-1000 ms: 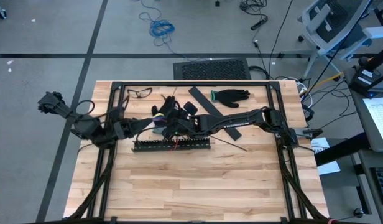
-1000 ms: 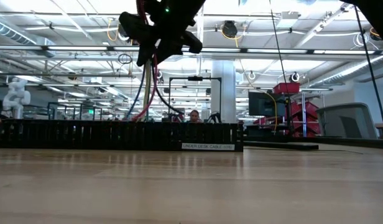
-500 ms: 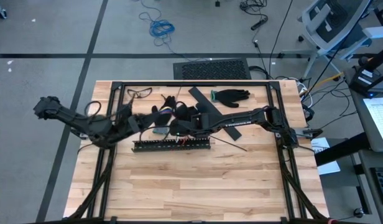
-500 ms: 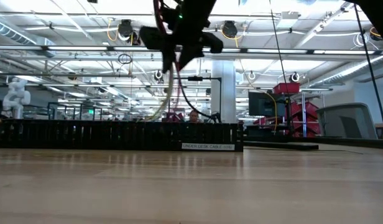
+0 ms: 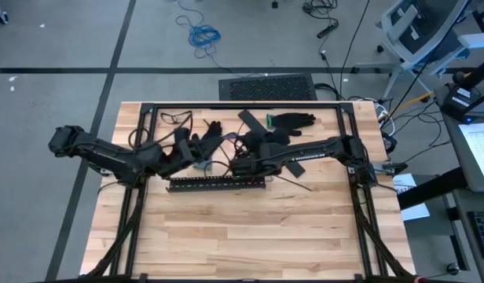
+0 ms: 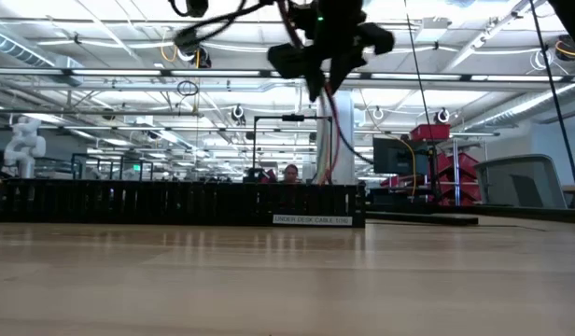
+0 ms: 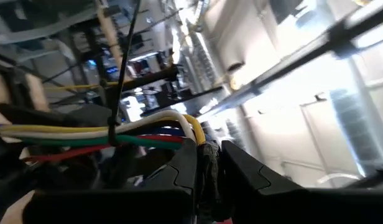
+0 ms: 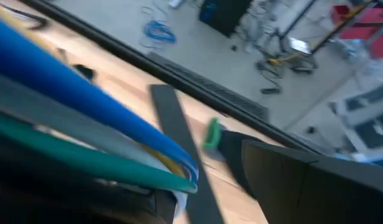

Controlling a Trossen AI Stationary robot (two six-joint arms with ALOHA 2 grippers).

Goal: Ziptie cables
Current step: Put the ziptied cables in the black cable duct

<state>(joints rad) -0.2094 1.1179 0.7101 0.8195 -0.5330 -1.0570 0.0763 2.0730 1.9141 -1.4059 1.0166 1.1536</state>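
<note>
Both arms meet over the back half of the table (image 5: 226, 228), above the black slotted strip (image 5: 218, 183). The cables (image 7: 142, 132), a bundle of yellow, white, green, red and blue wires, hang in the air between the grippers, off the wood. A thin black tie (image 7: 117, 81) wraps the bundle.

Left gripper (image 5: 196, 148): jaws nearly closed, pinching the cable ends where they bend over.

Right gripper (image 5: 243, 161): jaws part open, clamped on the bundle; blue and green wires run right past its camera.

A black glove (image 5: 293, 120) and a flat black bar (image 5: 256, 126) lie near the table's back edge.
</note>
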